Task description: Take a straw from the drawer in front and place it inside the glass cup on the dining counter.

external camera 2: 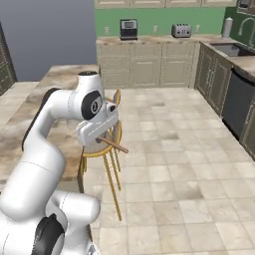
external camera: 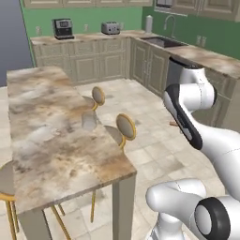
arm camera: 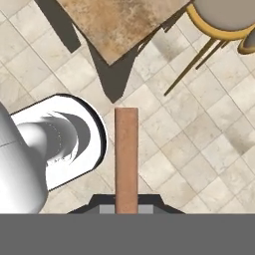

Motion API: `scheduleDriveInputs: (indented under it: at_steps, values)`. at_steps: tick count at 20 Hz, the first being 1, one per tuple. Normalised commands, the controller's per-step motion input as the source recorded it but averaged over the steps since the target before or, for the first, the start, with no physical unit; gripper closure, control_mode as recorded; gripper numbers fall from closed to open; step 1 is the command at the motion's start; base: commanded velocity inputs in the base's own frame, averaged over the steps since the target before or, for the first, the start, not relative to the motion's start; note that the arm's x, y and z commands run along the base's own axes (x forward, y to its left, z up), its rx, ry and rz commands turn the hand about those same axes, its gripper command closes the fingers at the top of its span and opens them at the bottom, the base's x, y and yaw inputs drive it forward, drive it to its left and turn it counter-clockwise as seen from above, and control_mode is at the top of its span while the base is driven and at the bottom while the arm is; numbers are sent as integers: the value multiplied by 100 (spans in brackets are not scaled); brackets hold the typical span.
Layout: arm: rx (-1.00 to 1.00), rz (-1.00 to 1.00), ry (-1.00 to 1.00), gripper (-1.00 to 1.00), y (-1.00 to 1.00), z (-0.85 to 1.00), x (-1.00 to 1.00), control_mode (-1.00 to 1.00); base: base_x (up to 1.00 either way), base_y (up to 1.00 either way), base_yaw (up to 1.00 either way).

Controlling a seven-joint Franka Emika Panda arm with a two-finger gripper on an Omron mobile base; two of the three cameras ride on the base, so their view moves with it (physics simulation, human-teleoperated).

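My gripper (external camera 2: 103, 140) is shut on the straw (external camera 2: 114, 145), a thin reddish-brown stick that juts out sideways over the floor beside the dining counter (external camera 2: 64, 77). In the hand view the straw (arm camera: 126, 154) rises straight from between the fingertips of the gripper (arm camera: 126, 206), above floor tiles, with a corner of the dining counter (arm camera: 119, 25) beyond it. The glass cup (external camera: 89, 120) stands upright near the right edge of the dining counter (external camera: 47, 136), to the left of the arm. Just a short end of the straw (external camera: 173, 124) pokes out behind the forearm. The drawer is out of view.
Round stools on yellow legs (external camera: 125, 126) (external camera: 98, 96) stand along the counter's right side, one beside the hand (external camera 2: 102, 152) (arm camera: 224, 15). Beige cabinets with a coffee machine (external camera: 63, 28), toaster (external camera: 110, 28) and sink (external camera: 161, 41) line the back and right walls. Tiled floor (external camera 2: 174, 164) lies open to the right.
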Motion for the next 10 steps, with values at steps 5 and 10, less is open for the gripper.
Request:
scheduleDriveInputs:
  at_steps: [5,10]
  values:
    - [0,0,0,100,0,0,0,100,13,-86,43]
    - [0,0,0,100,0,0,0,100,13,-83,44]
